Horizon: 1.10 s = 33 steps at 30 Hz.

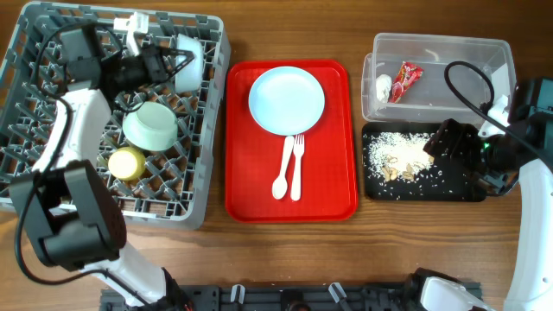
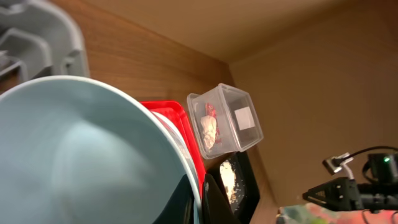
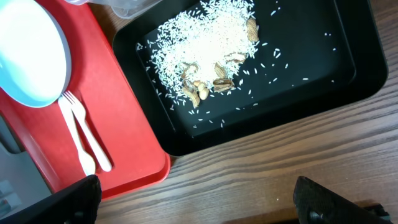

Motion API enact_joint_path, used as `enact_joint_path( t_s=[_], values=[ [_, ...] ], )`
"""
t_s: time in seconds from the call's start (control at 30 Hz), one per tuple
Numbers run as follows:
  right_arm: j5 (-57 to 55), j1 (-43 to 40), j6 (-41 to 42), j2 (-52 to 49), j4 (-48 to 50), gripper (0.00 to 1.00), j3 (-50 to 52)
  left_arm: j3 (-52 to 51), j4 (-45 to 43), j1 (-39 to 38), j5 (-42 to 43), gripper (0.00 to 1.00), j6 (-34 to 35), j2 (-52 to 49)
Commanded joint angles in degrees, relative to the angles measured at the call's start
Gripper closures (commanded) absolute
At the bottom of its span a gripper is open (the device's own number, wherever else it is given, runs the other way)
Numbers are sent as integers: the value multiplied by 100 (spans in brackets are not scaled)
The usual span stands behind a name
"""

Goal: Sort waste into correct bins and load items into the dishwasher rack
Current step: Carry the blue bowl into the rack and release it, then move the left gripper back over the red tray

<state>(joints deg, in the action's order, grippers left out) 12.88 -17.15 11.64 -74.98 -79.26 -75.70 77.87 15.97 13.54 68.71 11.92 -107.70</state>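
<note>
Grey plastic dishwasher rack [image 1: 206,164] sits at 9 o'clock of the red tray [image 1: 333,173]; its far middle is partly covered by the left gripper [image 1: 173,62]. The light blue bowl [image 2: 81,155] is partly hidden from overhead, a good part showing past the jaws. In the left wrist view it fills the lower left of the frame and is cut off at left and bottom. Fingers [image 2: 214,202] clenched on the bowl's rim, one each side of the wall. Whether the bowl touches the pegs cannot be told.

Light green bowl [image 1: 149,125] and yellow cup [image 1: 127,162] rest in the rack, cup at 7 o'clock of the bowl.

Right gripper [image 3: 196,186] hangs over the black tray [image 1: 449,186], hiding its 1 o'clock corner from overhead. Only the two fingertips [image 3: 78,199] enter the wrist view; they are spread wide and grasp nothing.

Rice crumbs [image 3: 205,50] lie heaped in the black tray. The clear tub [image 1: 467,78], at its 12 o'clock, holds the red wrapper [image 1: 406,79] and white scrap [image 1: 384,84].

Plate [image 1: 287,99], spoon [image 1: 282,168] and fork [image 1: 297,168] are on the red tray.
</note>
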Motion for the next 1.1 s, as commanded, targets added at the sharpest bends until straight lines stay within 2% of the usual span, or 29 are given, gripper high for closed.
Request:
enact_joint_path(
  t_s=[0.0, 0.5, 0.6, 0.63, 0.77, 0.83, 0.9, 1.07],
  values=[
    [70, -17, -98, 96, 11, 0, -144, 15, -39, 216, 435, 96, 81, -232],
    [70, -17, -96, 96, -52, 0, -144, 15, 33, 811, 326, 96, 98, -610],
    [70, -17, -96, 96, -52, 0, -144, 15, 122, 992, 323, 89, 96, -610],
    [70, -17, -96, 96, -52, 0, -144, 15, 153, 1045, 326, 84, 96, -610],
    [72, -17, -94, 96, -55, 0, -144, 15, 302, 1211, 326, 53, 96, -610],
    [72, -17, -96, 96, -61, 0, -144, 15, 369, 1305, 323, 20, 96, -610],
    [72, -17, -96, 96, -76, 0, -144, 15, 400, 1384, 323, 0, 98, -608],
    [72, -17, -98, 96, -94, 0, -144, 15, 538, 1620, 107, 0, 98, -511]
  ],
)
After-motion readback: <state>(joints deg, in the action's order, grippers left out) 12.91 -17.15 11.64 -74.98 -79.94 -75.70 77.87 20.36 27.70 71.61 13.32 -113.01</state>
